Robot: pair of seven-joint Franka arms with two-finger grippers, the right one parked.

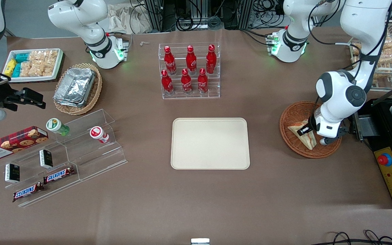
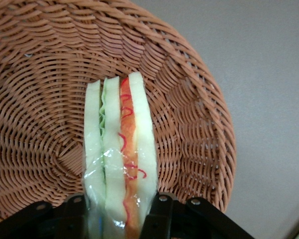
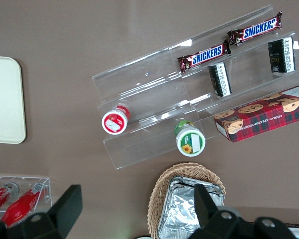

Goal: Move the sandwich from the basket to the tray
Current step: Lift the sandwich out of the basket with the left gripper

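A: Evidently the grasp is being made. The gripper [image 2: 120, 214] sits low in the basket [image 1: 293, 114], jaws closing on the sandwich [image 2: 120, 149], one finger beside each outer bread slice.

B: Why across the slices?

A: Squeezing the bread faces keeps the layers stacked; pinching along the cut edge would likely split them. Judging by the wrist view, the hold is at one end of the wedge, the rest pointing out over the weave.

B: Sandwich lifted yet?

A: Cannot tell. In the front view it lies within the basket rim, partly hidden by the arm's wrist.

B: And the tray [image 1: 210, 143]?

A: Flat on the surface, nearer to the basket than to the parked arm's end, only a short gap from the basket, nothing on it. The bottle rack [image 1: 189, 69] stands farther from the front camera than the tray, so a straight sideways carry looks unobstructed.

B: Risk?

A: Soft bread may sag or slip if lifted quickly. Clearing the basket wall comes first.
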